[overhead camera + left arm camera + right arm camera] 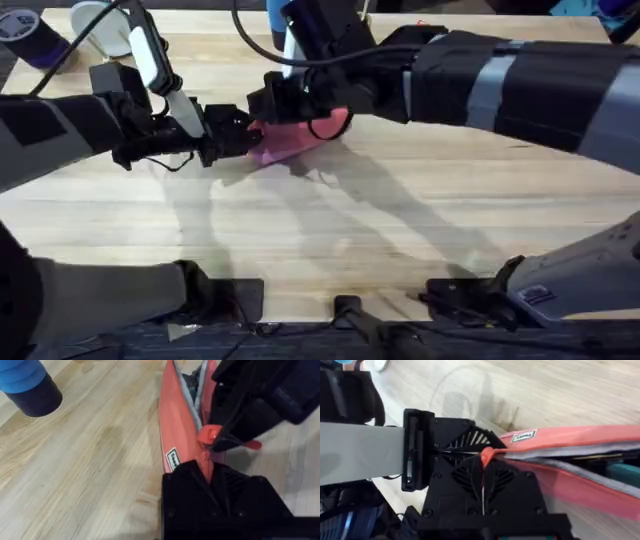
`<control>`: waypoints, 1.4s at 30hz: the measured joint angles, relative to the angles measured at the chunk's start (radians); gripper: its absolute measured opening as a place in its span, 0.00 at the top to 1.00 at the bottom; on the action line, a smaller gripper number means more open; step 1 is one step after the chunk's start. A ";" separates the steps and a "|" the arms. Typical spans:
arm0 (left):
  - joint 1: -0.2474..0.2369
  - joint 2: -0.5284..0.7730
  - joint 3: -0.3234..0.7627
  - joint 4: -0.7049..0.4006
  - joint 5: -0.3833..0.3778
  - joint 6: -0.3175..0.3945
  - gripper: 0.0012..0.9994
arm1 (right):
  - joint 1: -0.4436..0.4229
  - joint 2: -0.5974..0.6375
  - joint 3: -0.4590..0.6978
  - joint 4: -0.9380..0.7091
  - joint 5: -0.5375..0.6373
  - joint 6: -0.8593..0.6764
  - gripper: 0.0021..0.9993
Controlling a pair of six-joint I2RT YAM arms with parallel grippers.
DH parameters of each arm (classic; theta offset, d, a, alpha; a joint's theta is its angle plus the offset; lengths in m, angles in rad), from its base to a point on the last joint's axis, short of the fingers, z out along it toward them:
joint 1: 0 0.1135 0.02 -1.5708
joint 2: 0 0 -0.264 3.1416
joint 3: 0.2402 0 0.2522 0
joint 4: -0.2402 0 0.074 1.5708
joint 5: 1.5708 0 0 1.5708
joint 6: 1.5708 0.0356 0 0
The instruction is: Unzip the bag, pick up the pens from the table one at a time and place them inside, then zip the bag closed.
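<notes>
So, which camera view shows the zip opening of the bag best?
The right wrist view: the bag lies open along its length, lining visible. The left wrist view shows it partly behind the right gripper. Overhead shows just a pink patch between the arms.

My arms are black with grey bands; black cables trail off, and each black tool (232,130) has ribbed housing.

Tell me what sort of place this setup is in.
Probably a robotics lab workbench: a pale wooden table with two robot arms mounted at its near edge, working on a pink-red bag, and cables trailing along the edges.
</notes>
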 joint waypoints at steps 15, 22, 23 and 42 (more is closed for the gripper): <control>-0.001 0.000 0.000 0.006 -0.010 0.000 0.96 | -0.210 0.000 0.000 -0.041 -0.105 -0.030 0.97; -0.008 0.000 0.000 0.007 -0.007 0.000 0.96 | -0.341 0.000 -0.001 -0.085 -0.153 -0.067 0.97; -0.008 0.000 0.000 0.006 -0.008 0.000 0.96 | -0.361 0.000 -0.001 -0.089 -0.149 -0.077 0.97; -0.011 0.000 0.000 0.004 0.014 0.000 0.96 | -0.544 0.104 -0.001 -0.215 -0.169 -0.282 0.97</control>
